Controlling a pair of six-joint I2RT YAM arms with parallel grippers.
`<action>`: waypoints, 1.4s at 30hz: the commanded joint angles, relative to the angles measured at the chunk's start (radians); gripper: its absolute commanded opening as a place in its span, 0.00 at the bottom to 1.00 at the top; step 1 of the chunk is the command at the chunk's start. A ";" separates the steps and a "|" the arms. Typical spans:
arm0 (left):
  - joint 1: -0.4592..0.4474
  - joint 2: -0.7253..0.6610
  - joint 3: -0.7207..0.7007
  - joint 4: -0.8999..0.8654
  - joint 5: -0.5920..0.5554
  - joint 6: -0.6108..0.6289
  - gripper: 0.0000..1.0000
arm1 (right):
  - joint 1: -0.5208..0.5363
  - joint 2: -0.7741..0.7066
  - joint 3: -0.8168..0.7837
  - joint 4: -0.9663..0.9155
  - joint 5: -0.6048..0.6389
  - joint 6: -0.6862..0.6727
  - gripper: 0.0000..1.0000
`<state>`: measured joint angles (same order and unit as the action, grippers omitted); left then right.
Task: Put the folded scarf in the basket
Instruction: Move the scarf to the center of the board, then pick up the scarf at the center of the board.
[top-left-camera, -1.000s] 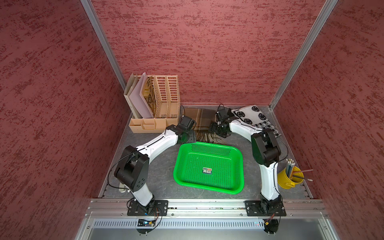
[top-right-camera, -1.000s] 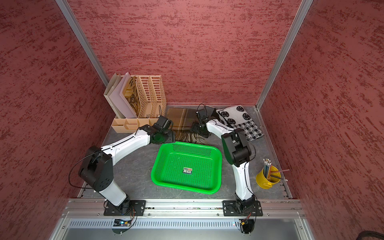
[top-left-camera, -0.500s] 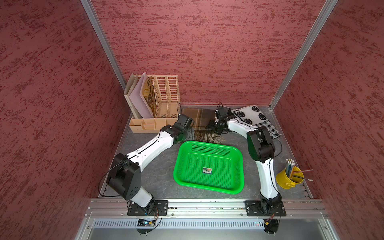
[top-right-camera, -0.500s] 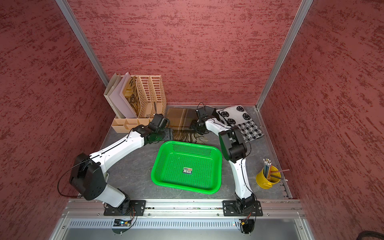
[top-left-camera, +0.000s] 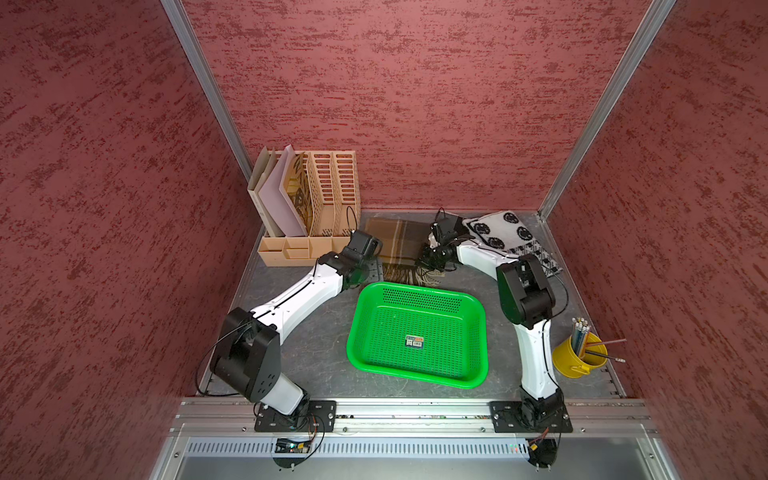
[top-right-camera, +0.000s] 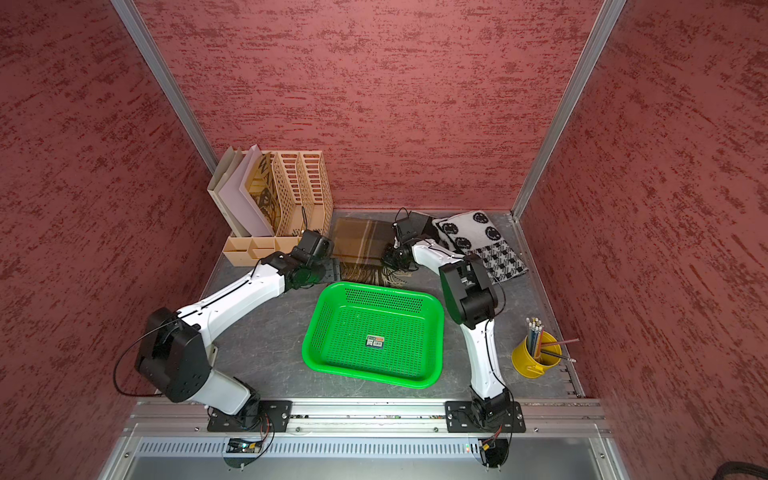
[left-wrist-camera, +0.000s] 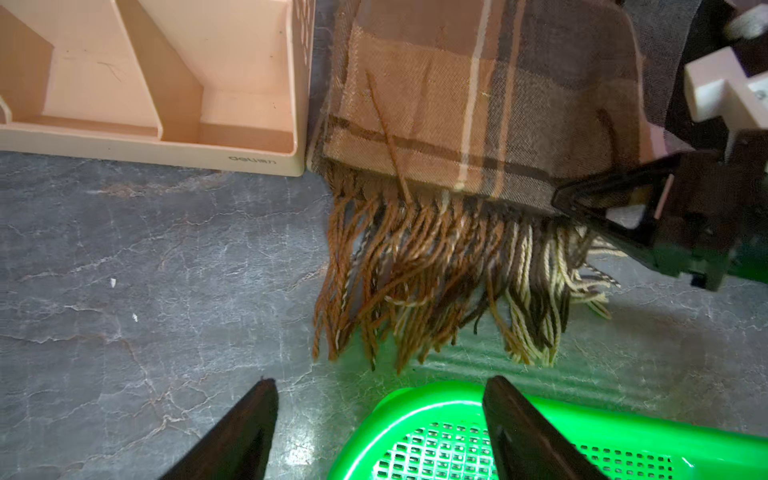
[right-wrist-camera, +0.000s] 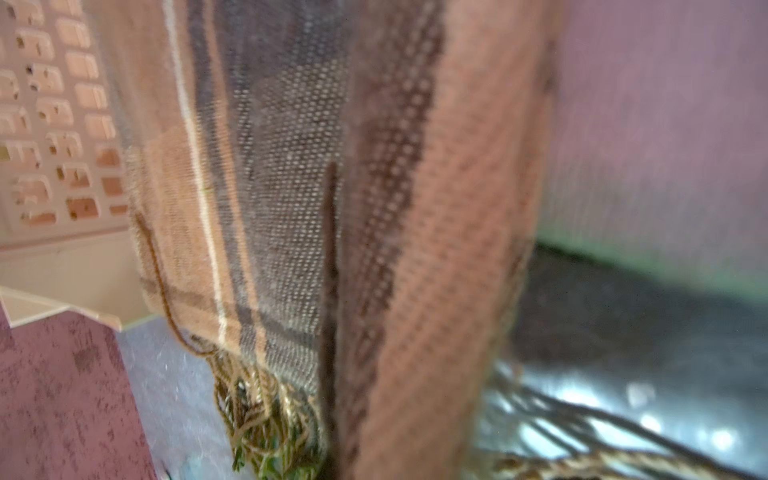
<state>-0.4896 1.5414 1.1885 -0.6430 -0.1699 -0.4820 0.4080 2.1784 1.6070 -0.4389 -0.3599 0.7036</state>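
The folded brown plaid scarf with a fringed end (top-left-camera: 392, 243) lies flat at the back edge of the bench, between the tan slotted file organizer (top-left-camera: 309, 208) and a black-and-white patterned cloth (top-left-camera: 509, 239). Its fringe points toward the shallow bright green mesh plastic basket (top-left-camera: 417, 332), which sits empty just in front of it. The right gripper (left-wrist-camera: 582, 208) has its fingers pressed together on the scarf's fringed corner nearest the patterned cloth. The left gripper (left-wrist-camera: 380, 419), fingers apart, hovers just short of the fringe on the organizer side, holding nothing. The scarf's long axis runs from back edge toward basket, so the lift probably needs only a short pull forward over the near rim.
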 joint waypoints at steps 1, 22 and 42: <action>0.044 -0.006 -0.027 0.037 0.041 0.002 0.84 | 0.009 -0.092 -0.067 -0.021 -0.045 -0.085 0.00; 0.200 0.367 0.075 0.294 0.273 -0.004 0.86 | -0.005 -0.249 -0.271 -0.109 -0.017 -0.217 0.31; 0.183 0.453 0.083 0.355 0.299 -0.036 0.84 | -0.103 -0.090 -0.046 -0.140 0.007 -0.248 0.82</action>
<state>-0.3035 1.9671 1.2633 -0.3111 0.1158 -0.5121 0.3016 2.0361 1.5009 -0.5877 -0.3202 0.4652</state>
